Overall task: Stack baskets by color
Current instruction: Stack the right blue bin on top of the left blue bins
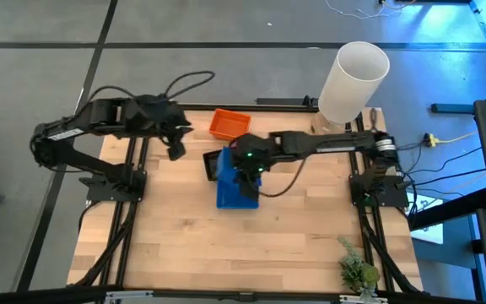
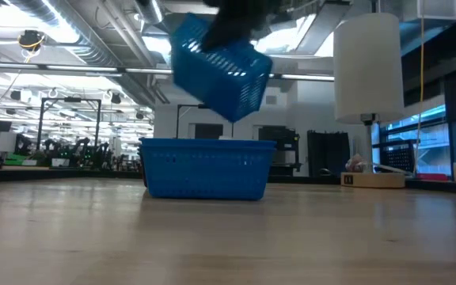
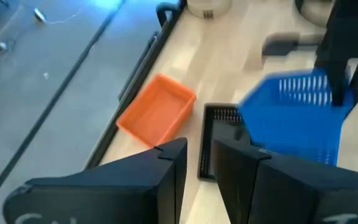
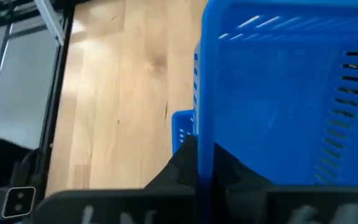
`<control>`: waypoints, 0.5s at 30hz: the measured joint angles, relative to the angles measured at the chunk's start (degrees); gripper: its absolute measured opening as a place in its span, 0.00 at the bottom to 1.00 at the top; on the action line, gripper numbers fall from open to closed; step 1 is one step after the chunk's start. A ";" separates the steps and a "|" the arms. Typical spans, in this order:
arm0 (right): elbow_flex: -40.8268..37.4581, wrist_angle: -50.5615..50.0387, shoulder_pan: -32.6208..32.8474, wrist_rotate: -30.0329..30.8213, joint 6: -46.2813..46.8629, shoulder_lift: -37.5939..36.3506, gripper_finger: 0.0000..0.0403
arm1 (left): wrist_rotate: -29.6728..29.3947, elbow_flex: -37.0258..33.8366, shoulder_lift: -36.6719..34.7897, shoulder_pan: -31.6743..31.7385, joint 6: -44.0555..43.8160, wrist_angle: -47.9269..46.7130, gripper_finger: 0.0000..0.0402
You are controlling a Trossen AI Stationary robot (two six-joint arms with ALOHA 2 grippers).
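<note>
A blue basket [image 2: 216,71] is held tilted in the air, clamped by its rim in the right hand [image 4: 197,165], apparently above another blue basket [image 2: 207,168] on the table [image 1: 184,245].

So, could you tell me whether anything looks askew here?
Only the blue basket in the right hand: it hangs tilted in the air above the blue basket on the table, since it is mid-carry. Nothing spilled or damaged.

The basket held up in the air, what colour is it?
Blue. The lifted basket, gripped by the right gripper, shows best in the low view.
</note>
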 joint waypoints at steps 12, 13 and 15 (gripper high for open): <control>2.31 -2.33 1.72 -0.26 -5.70 9.14 0.00 | -1.43 0.17 -4.06 0.00 0.07 0.77 0.17; 2.31 -3.06 2.01 -0.21 -5.92 9.24 0.00 | -1.43 0.15 -4.23 0.00 0.07 0.37 0.17; 2.30 -4.35 2.53 -0.13 -5.88 9.26 0.00 | -1.45 0.15 -4.51 0.00 0.07 0.60 0.17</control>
